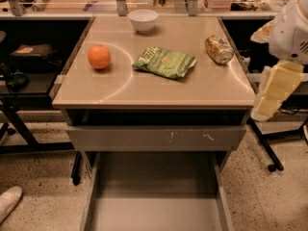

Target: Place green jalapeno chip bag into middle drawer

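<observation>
The green jalapeno chip bag (165,61) lies flat on the tan table top, right of centre. The middle drawer (154,203) is pulled open below the table front, and its grey floor is bare. My gripper (271,91), pale yellow under a white arm housing, hangs off the table's right edge. It is apart from the bag and level with the table's front right corner.
An orange (99,57) sits at the table's left, a white bowl (143,19) at the back and a gold-brown can (219,49) on its side at the right. A shut grey drawer front (156,137) with white scratches is above the open drawer. Dark shelving flanks both sides.
</observation>
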`<state>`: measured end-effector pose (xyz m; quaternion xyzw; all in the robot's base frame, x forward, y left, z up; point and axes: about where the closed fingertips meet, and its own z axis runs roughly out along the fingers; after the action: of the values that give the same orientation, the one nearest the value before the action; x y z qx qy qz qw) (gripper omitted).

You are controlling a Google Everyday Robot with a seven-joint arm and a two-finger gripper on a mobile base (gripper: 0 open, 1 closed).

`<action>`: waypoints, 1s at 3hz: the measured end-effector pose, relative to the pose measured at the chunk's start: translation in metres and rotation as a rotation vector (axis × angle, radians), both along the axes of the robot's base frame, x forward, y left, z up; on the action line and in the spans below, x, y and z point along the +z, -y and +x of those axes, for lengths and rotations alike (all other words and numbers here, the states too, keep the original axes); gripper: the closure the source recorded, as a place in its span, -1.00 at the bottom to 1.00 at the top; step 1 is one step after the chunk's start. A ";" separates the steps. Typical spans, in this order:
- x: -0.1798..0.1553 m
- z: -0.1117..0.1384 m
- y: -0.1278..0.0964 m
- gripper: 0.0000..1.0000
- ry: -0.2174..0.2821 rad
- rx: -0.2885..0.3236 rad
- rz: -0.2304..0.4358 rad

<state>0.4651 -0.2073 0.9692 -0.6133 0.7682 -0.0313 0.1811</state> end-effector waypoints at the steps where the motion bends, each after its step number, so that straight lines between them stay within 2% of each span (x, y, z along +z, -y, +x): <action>1: -0.011 0.036 -0.009 -1.00 0.043 0.056 0.074; 2: -0.018 0.069 -0.013 -1.00 0.108 0.110 0.206; 3: -0.024 0.090 -0.009 -1.00 0.127 0.127 0.303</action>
<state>0.5551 -0.1978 0.9454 -0.6231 0.7107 0.0578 0.3215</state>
